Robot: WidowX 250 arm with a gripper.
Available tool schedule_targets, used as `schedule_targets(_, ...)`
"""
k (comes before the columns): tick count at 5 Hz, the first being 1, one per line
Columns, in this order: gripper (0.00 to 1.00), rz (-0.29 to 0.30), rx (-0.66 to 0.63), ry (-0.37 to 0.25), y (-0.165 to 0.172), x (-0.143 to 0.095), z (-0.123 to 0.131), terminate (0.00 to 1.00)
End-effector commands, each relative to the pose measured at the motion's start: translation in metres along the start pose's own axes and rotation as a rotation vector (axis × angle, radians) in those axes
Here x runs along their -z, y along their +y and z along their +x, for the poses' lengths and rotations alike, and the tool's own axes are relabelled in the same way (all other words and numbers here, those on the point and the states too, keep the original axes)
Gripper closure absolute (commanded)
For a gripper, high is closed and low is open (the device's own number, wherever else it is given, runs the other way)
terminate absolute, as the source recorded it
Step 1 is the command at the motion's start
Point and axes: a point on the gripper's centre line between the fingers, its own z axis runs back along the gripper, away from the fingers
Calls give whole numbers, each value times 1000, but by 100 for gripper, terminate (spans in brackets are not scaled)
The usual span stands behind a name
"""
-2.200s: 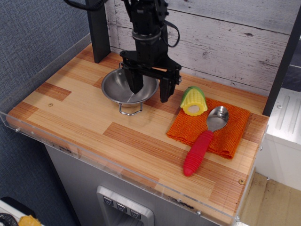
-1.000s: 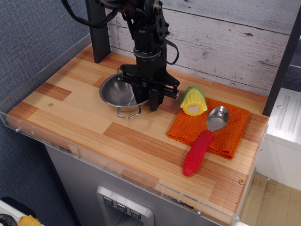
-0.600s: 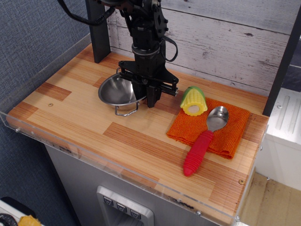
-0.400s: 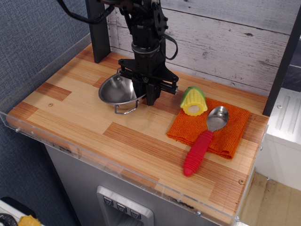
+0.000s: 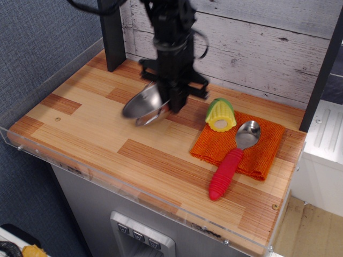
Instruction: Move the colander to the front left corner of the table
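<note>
The colander [image 5: 142, 103], a shiny steel bowl, hangs tilted and blurred above the middle back of the wooden table [image 5: 96, 128]. My black gripper [image 5: 170, 105] is shut on the colander's right rim and holds it lifted off the planks. One wire loop handle shows at its lower edge. The table's front left corner [image 5: 24, 136] lies well to the left and nearer the camera.
An orange cloth [image 5: 241, 143] lies at the right with a yellow-green corn toy [image 5: 220, 115] and a red-handled metal spoon [image 5: 231, 160] on it. A black post [image 5: 112, 37] stands at the back left. A clear acrylic rim [image 5: 134, 190] runs along the table's edges.
My gripper closed on the colander's right rim, then lifted it off the table; the bowl now hangs tilted and higher than before.
</note>
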Motion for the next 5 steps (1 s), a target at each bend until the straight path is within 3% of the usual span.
schedule_targets(1,100,24,10,-195,-6,-89,20,0)
schedule_targets(3,100,86,-148,-214,33,-116,-9,0)
schedule_targets(5,100,134,-255,-202,63,-116,-37,0)
